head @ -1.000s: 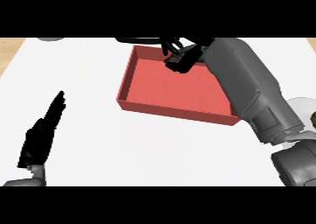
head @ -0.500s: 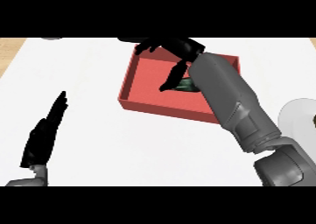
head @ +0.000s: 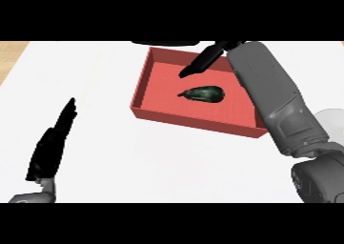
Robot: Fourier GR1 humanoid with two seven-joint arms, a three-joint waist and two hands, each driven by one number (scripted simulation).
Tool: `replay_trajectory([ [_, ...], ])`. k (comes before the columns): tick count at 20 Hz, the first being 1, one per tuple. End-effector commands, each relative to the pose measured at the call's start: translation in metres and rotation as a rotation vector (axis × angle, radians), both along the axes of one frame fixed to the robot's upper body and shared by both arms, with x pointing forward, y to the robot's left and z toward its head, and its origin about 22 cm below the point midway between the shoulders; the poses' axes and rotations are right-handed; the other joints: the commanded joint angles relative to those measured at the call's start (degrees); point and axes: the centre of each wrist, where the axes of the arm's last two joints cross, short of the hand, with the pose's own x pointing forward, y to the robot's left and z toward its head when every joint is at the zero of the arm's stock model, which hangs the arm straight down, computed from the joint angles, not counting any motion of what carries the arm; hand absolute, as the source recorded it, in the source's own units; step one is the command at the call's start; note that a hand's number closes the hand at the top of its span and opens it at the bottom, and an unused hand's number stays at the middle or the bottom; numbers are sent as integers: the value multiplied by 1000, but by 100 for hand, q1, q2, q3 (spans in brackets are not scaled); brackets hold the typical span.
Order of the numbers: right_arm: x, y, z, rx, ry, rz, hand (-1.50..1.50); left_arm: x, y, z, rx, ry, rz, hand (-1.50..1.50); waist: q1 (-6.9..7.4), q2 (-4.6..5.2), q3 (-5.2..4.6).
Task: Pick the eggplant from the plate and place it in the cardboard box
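Eggplant [head: 203, 93] now below lifted hand [head: 206, 58]

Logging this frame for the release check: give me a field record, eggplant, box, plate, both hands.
eggplant: dark green eggplant lying on the floor of the box, no hand touching it
box: red open-topped rectangular box on the white counter
plate: pale round plate at the right edge, mostly hidden by the forearm
right hand: black right hand above the box's far side, fingers straight, holding nothing
left hand: black left hand open at lower left, resting
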Motion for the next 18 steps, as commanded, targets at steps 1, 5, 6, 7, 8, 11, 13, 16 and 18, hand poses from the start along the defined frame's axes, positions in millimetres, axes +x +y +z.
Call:
replay_trajectory([
  [1, 7, -55, 13, 163, 70, -71, -150, -7, 7, 6, 4, -3, -21, 0, 74, 15, 5],
  [5, 10, -93, 39, 213, 77, -210, -150, 8, -3, 8, -12, -19, -35, 0, 122, 87, 1],
  [6, 10, -103, 43, 209, 64, -239, -150, 7, -6, 10, -10, -15, -22, 0, 163, 90, 4],
  [7, 6, -133, 37, 216, 57, -275, -150, 8, 0, 10, 2, -27, -27, 0, 206, 156, 8],
  [8, 6, -136, 43, 220, 65, -298, -150, 3, -24, 9, -16, -33, -46, 0, 215, 122, 11],
  [11, 0, -173, 49, 236, 72, -319, -150, 5, -17, 10, 5, -32, -40, 0, 273, 157, 16],
  [13, -6, -195, 48, 263, 65, -325, -150, 11, -9, 16, 0, -44, -47, 0, 338, 228, 23],
  [16, -14, -224, 61, 259, 38, -305, -150, 7, -15, 7, -10, -24, -58, 0, 342, 231, 25],
  [18, -22, -244, 59, 227, 39, -294, -150, 10, -13, 18, 2, -45, -75, 0, 418, 276, 41],
])
